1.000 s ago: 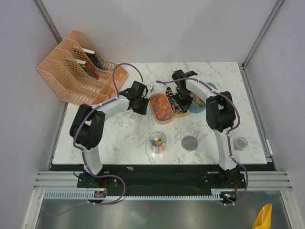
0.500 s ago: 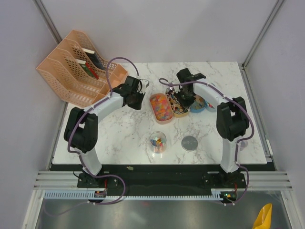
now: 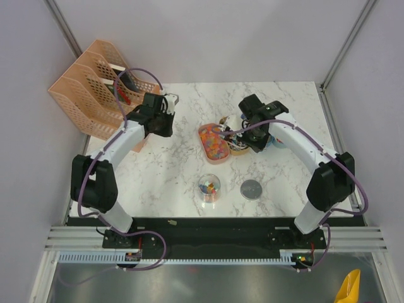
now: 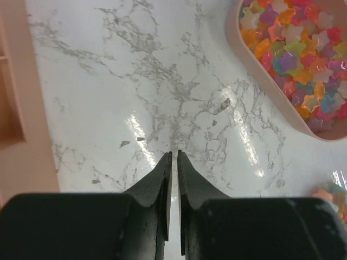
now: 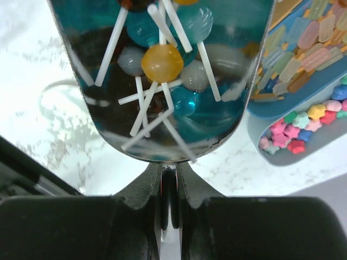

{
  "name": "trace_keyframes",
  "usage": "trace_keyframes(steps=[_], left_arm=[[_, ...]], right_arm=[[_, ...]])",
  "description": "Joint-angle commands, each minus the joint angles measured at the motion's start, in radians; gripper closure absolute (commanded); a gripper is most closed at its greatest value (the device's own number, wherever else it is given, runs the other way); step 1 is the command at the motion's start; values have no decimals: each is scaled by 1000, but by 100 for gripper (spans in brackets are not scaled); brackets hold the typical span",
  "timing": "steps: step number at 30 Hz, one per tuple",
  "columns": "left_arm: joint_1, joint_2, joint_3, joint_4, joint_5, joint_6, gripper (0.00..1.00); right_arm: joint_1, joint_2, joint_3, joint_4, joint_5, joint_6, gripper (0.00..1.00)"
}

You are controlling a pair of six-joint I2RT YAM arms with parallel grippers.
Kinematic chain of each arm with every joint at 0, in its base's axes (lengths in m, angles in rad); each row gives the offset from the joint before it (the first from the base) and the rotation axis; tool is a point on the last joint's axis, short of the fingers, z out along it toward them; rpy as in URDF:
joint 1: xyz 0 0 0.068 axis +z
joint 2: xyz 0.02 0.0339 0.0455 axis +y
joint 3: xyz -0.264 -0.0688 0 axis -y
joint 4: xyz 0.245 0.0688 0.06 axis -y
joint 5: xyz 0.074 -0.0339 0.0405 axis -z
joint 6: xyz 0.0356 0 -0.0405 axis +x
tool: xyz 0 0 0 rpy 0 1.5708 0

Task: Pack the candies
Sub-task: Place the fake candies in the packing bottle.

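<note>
The candies [image 3: 214, 145] sit mostly in a cluster of oval trays around the middle of the marble table [image 3: 164, 170], a little towards the far side. The pink tray [image 4: 238, 65] on the left of the cluster is heaped with small pastel stars. Just right of it the right gripper [image 5: 169, 169] holds a scoop lifted above a tan tray. The scoop is full of lollipops [image 5: 161, 62], round blue, grey and orange heads on white sticks. Right of that tray, the wrist view shows a blue tray [image 5: 293, 105] of pale bar-shaped sweets and a paler dish [image 5: 320, 154] with more little stars. The left gripper [image 4: 174, 154] hangs over bare marble, well to the left of the pink tray and close to the orange file rack [image 3: 95, 88] at the far left. Its fingers are all but touching, with only a thin slit between them, and they hold nothing. Nearer the arms' bases a small clear jar [image 3: 208, 187] holds a few coloured sweets. Its grey lid [image 3: 251, 189] lies flat on the table just to its right.
</note>
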Motion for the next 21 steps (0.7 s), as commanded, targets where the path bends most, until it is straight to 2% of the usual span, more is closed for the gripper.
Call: trace_keyframes(steps=[1,8,15,17,19,21], left_arm=[[53,-86,-12,7,35,-6,85],[99,-152,-70,38,44,-30,85],[102,-223,-141,56,36,-53,85],[104,-252,-162,64,32,-79,82],[102,-266,-174,68,23,-79,72],[102,-283,-182,70,14,-76,67]], right_arm=[[84,-93,-43,-71,101,-137,100],[309,-155,-54,-141,205,-153,100],[455,-161,-82,-189,304,-128,100],[495,-159,-92,-206,325,-122,100],[522,-156,-102,-216,365,-117,100],[553,-144,-105,-232,383,-105,100]])
